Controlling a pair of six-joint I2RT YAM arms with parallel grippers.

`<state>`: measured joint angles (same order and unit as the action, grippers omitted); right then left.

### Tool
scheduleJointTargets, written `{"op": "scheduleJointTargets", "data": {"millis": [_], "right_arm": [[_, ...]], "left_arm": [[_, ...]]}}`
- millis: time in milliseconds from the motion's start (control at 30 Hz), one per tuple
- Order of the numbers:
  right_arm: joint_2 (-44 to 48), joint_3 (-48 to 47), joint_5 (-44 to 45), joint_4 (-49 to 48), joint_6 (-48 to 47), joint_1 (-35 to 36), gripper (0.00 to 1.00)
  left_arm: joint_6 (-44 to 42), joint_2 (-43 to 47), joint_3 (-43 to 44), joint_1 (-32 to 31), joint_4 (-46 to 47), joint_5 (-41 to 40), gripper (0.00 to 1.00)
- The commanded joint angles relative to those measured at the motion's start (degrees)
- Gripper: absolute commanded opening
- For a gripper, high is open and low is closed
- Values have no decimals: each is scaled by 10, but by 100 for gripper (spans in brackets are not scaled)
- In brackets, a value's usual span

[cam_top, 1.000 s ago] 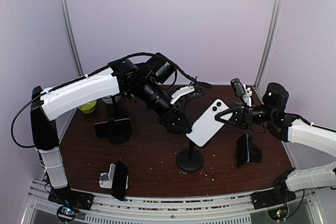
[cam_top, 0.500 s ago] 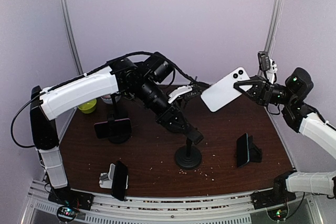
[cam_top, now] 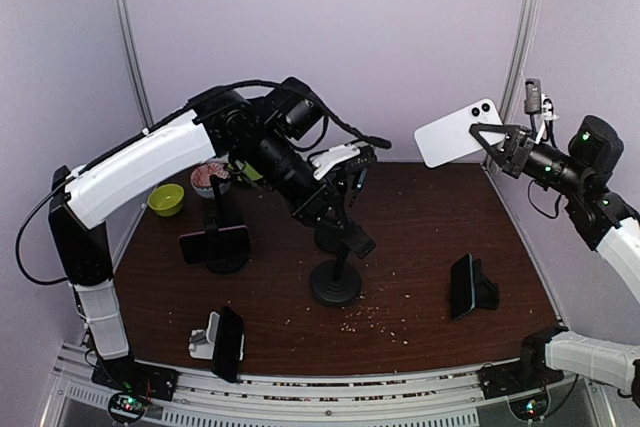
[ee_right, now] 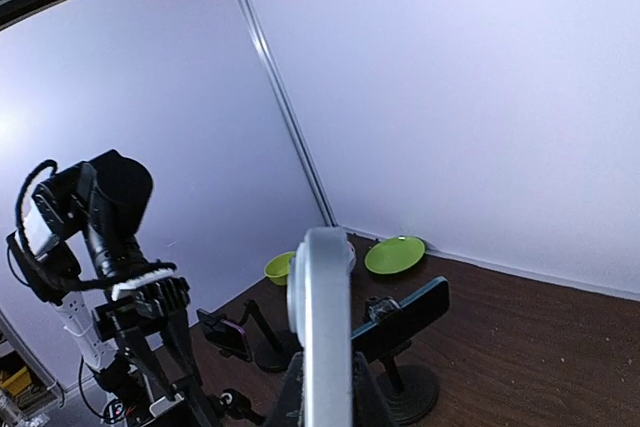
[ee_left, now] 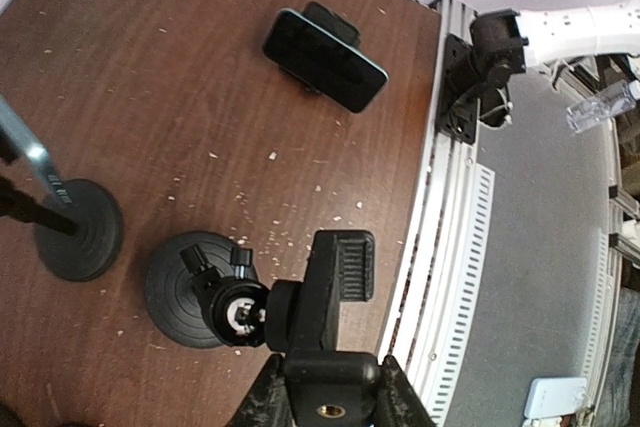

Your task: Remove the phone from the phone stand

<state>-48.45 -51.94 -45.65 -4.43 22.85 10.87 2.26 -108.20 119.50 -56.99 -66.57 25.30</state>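
1. Already out of its cradle: white slab-shaped phone (cam_top: 455,134), high in the air above the right rear corner of the dark brown wooden surface (cam_top: 420,237), well apart from the black phone stand with a round base (cam_top: 335,285).
2. Clenched on one end of that phone: right gripper (cam_top: 492,139). Clamped around the stand's empty cradle head, near the middle of the surface: left gripper (cam_top: 340,227).
3. Likely step in hand: carrying the phone off and setting it down.
4. Best done slowly, bringing it low and flat over bare wood by the right edge, steering wide of the small dark phone on a wedge holder (cam_top: 468,287) nearby.
5. Let go of the stand only with the phone well away, easing off gently to avoid rocking the stalk.
6. Seen only from above: the wide gap between phone and stand, plus both arms at once.
7. Seen only from the left wrist: fingers (ee_left: 265,402) pinching the cradle's back block, nothing seated in the cradle.
8. Seen only from the right wrist: phone edge-on, upright, seated squarely in the grip.
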Motion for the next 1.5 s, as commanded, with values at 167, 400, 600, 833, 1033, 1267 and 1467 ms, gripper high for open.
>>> {"op": "scheduleJointTargets", "data": {"millis": [167,400,600,833,1033,1267,1467], "right_arm": [[22,-40,90,87,-7,-2,0],[27,-44,115,107,8,-2,0],[22,-35,130,105,20,-2,0],[8,-29,148,100,27,-2,0],[0,-25,165,107,25,-2,0],[0,-18,181,115,19,-2,0],[1,-9,194,122,13,-2,0]], "left_arm": [[32,11,153,30,-39,-109,0],[26,48,171,77,-42,-144,0],[23,72,178,127,-16,-164,0],[38,68,208,191,48,-131,0],[72,53,224,242,135,-91,0],[146,8,230,301,270,-9,0],[168,-41,242,313,336,-12,0]]}}
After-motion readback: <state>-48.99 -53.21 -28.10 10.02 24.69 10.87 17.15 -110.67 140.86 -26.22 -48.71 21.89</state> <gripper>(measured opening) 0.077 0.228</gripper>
